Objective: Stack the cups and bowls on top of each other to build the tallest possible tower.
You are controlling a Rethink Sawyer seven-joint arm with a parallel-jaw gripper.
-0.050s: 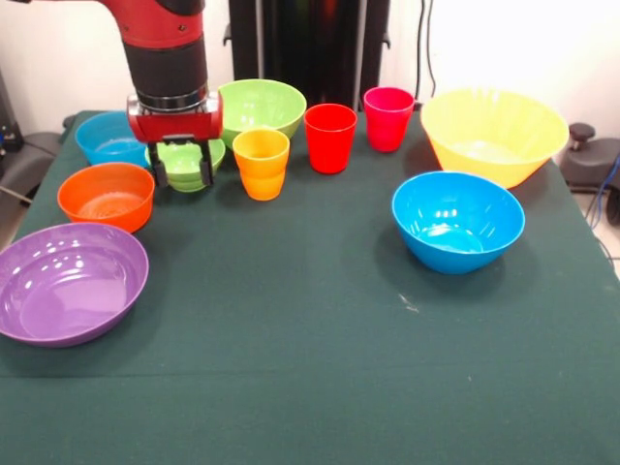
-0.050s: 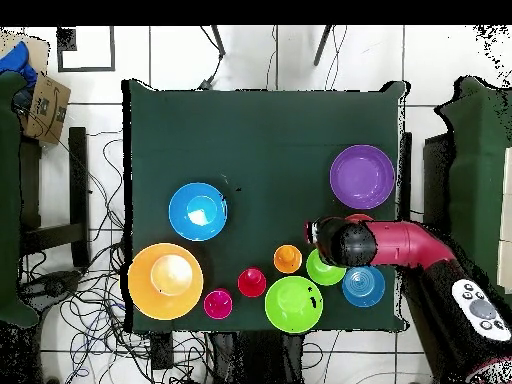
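A: Quick pass. Where's the gripper (image 1: 184, 165)?

B: Over the cloth just in front of the small green bowl (image 1: 186, 167), left side of the table (image 1: 320, 387). Its black fingers (image 1: 158, 169) hang down in front of the bowl, one toward the bowl's 9 o'clock, the other toward 3 (in plain view in front of the plastic). Jaws are spread, but not around the bowl; I'd not call it a squeeze yet.

A: Is the bowl lifted?

B: Looks seated on the cloth. The orange cup (image 1: 262, 163) is just beside it at 3 o'clock, the orange bowl (image 1: 107, 196) near at 8, the small blue bowl (image 1: 111, 138) at 10, the big green bowl (image 1: 262, 105) behind at 1.

A: Handling?

B: My guess: light, stiff, glossy plastic, so slippery. The wall curves, so a pinch across it could squirt out. Better to take the rim, one finger in and one out, or close low and square.

A: Overhead?

B: The arm (image 2: 400, 245) covers the gripper; the green bowl pokes out beside it. No tower yet: the red cup (image 1: 330, 138), pink cup (image 1: 388, 117), purple bowl (image 1: 70, 283), yellow bowl (image 1: 494, 134) and big blue bowl (image 1: 458, 221) all stand apart.
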